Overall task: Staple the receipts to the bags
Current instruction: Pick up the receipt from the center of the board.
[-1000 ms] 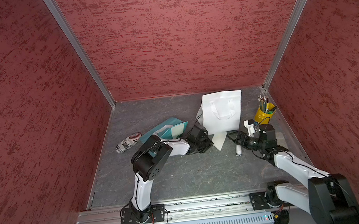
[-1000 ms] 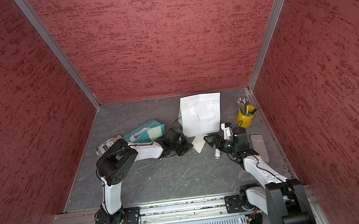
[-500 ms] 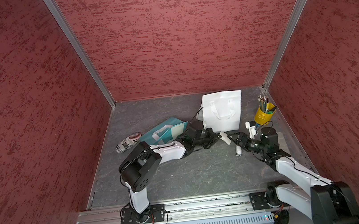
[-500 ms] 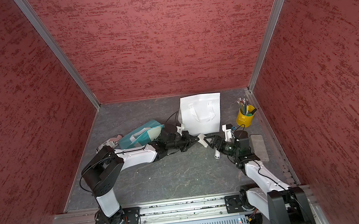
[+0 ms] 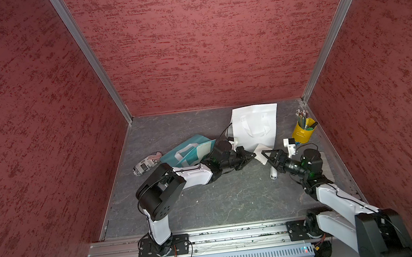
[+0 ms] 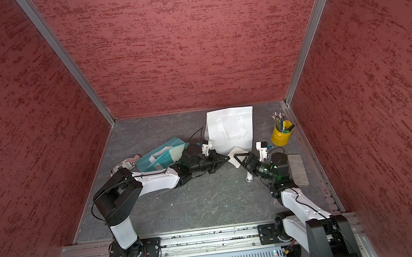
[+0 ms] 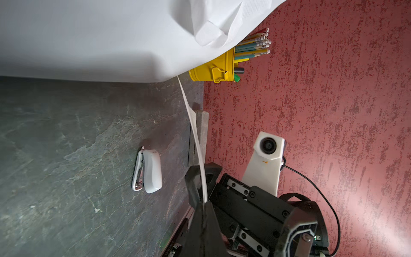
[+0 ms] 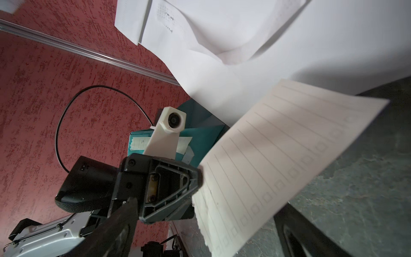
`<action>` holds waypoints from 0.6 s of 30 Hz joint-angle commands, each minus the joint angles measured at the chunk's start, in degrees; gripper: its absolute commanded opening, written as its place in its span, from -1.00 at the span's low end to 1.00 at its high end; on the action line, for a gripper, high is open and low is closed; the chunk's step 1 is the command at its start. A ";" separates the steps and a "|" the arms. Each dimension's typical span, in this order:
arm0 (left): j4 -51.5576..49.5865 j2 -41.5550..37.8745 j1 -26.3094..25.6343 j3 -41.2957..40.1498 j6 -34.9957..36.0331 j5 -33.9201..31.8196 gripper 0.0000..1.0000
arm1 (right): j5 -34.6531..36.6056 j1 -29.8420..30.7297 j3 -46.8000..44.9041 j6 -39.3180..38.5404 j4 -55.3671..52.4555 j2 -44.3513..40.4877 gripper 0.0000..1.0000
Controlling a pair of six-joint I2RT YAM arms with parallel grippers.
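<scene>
My left gripper (image 5: 253,154) is shut on one corner of an off-white lined receipt (image 8: 278,155) and holds it off the table, just in front of the white bag (image 5: 255,125). My right gripper (image 5: 265,156) faces it, open, with its jaws on either side of the slip's free end. In the left wrist view the receipt (image 7: 195,135) shows edge-on, running into my shut fingertips (image 7: 203,205). The teal bag (image 5: 189,151) with white handles lies behind the left arm, with a pale slip (image 5: 204,147) on it. The white stapler (image 5: 273,173) lies on the table under the right gripper.
A yellow cup of pencils (image 5: 303,133) stands at the back right by the wall. A grey slab (image 5: 326,167) lies along the right edge. A printed pouch (image 5: 148,164) lies left of the teal bag. Red walls close in three sides.
My left gripper has lifted the receipt off the table and carried it to the right. The right gripper has risen a little, and its jaws now straddle the slip.
</scene>
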 commanded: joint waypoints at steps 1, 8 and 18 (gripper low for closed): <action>1.41 -0.84 -0.35 -0.67 1.06 0.83 -1.00 | -0.55 -0.44 2.15 0.89 5.16 1.11 0.77; 2.37 -0.41 -0.35 -1.04 1.22 1.17 -1.00 | 1.35 -0.44 4.15 -1.11 3.49 1.94 0.43; 2.37 -0.16 -0.24 -1.47 1.46 1.52 -1.00 | 5.47 -0.48 5.59 -3.89 1.02 3.48 -0.24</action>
